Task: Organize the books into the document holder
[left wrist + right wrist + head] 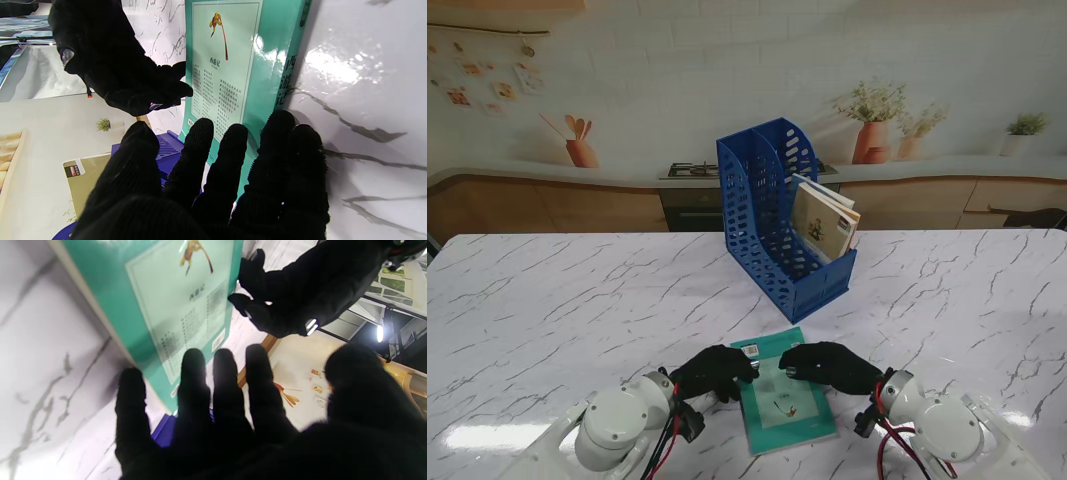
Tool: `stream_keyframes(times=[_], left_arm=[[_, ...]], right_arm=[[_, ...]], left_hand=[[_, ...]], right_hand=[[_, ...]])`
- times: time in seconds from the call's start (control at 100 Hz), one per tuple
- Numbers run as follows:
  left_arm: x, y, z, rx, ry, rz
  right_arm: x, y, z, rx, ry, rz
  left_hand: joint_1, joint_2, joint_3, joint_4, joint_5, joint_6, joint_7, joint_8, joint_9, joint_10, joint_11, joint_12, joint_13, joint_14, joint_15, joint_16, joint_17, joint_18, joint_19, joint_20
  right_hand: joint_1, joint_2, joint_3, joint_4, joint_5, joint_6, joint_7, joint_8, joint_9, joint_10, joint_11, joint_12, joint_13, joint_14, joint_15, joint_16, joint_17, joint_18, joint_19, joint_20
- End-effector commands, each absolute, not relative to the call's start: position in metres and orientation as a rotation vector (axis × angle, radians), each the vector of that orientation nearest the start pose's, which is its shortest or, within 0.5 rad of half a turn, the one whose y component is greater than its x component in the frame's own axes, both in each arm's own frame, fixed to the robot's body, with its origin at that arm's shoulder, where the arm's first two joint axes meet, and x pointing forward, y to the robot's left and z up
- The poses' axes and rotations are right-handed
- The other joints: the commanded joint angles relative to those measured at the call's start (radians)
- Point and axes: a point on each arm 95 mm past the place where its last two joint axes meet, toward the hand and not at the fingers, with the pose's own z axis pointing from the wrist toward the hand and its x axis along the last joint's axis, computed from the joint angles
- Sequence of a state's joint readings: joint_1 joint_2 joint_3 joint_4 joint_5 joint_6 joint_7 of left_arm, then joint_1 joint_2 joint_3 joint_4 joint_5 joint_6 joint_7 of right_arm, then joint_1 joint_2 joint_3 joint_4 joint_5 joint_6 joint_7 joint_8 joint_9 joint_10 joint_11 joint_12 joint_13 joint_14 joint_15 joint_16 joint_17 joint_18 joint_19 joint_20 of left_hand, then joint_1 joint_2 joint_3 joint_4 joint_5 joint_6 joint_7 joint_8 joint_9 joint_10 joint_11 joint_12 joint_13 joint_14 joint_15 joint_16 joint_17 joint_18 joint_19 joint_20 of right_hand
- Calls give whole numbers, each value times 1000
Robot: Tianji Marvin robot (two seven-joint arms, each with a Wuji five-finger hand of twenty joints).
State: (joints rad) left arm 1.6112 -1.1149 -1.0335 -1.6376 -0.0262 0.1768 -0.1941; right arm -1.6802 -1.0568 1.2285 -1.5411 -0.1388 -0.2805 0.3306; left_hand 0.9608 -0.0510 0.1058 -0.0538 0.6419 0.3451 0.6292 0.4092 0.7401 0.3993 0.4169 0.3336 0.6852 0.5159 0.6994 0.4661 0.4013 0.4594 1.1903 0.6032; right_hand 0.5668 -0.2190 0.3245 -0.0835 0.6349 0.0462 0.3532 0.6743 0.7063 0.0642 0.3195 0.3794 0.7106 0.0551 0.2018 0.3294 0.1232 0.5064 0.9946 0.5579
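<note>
I count 1 blue document holder (772, 215) on the marble table (547, 300), and it has 2 compartments as far as I can tell from my stand view. Inside it I see books (825, 222) leaning together; I make out at least 2, though the exact number is hard to tell. On the table near me lies 1 teal book (785, 405). I have 2 hands in view, 1 left hand (715, 371) and 1 right hand (832, 366), each in a black glove with 5 fingers.
</note>
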Motion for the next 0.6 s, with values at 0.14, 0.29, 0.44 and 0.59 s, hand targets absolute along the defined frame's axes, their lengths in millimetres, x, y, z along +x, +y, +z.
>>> stream_keyframes(times=[0.14, 0.29, 0.44, 0.59], left_arm=[[341, -94, -381, -2534, 1295, -1846], [342, -97, -380, -2526, 1300, -1862], [340, -95, -376, -2487, 1252, -1902], [338, -87, -365, -2410, 1228, -1926]], right_arm=[[330, 7, -387, -1912, -1405, -1791], [331, 5, -384, -1913, -1400, -1788], [333, 3, -378, -1920, -1395, -1844], [337, 1, -366, -1988, -1363, -1955]], left_hand=[[8, 54, -19, 34, 8, 11, 0, 3, -20, 31, -13, -17, -26, -10, -73, -40, -7, -38, 25, 4], [7, 56, -23, 34, 1, 6, -2, 3, -22, 22, -11, -16, -25, -16, -73, -39, -12, -39, 23, 5], [13, 34, -16, 37, -18, -26, 11, 9, 34, -32, 64, 42, 23, -52, -23, -2, -20, -21, 70, 36], [7, -3, -14, 39, -51, -50, 7, 8, 28, -56, 68, 61, 28, -75, -16, 15, -17, -23, 81, 46]], right_hand=[[9, 21, 1, 36, -7, 0, 11, -4, 3, -9, 18, 8, 18, -9, 13, 2, 42, -14, 35, -7], [12, 23, 1, 35, 5, -5, 18, -2, 13, -11, 27, 10, 27, -7, 20, 4, 49, -12, 42, -8], [17, 9, -2, 34, 40, -12, 35, 3, 56, -10, 43, 16, 71, 5, 44, 14, 67, 6, 58, -5], [9, -54, 32, 28, 90, -23, 65, 8, 117, -3, 63, 30, 168, 22, 122, 61, 219, 24, 245, 100]])
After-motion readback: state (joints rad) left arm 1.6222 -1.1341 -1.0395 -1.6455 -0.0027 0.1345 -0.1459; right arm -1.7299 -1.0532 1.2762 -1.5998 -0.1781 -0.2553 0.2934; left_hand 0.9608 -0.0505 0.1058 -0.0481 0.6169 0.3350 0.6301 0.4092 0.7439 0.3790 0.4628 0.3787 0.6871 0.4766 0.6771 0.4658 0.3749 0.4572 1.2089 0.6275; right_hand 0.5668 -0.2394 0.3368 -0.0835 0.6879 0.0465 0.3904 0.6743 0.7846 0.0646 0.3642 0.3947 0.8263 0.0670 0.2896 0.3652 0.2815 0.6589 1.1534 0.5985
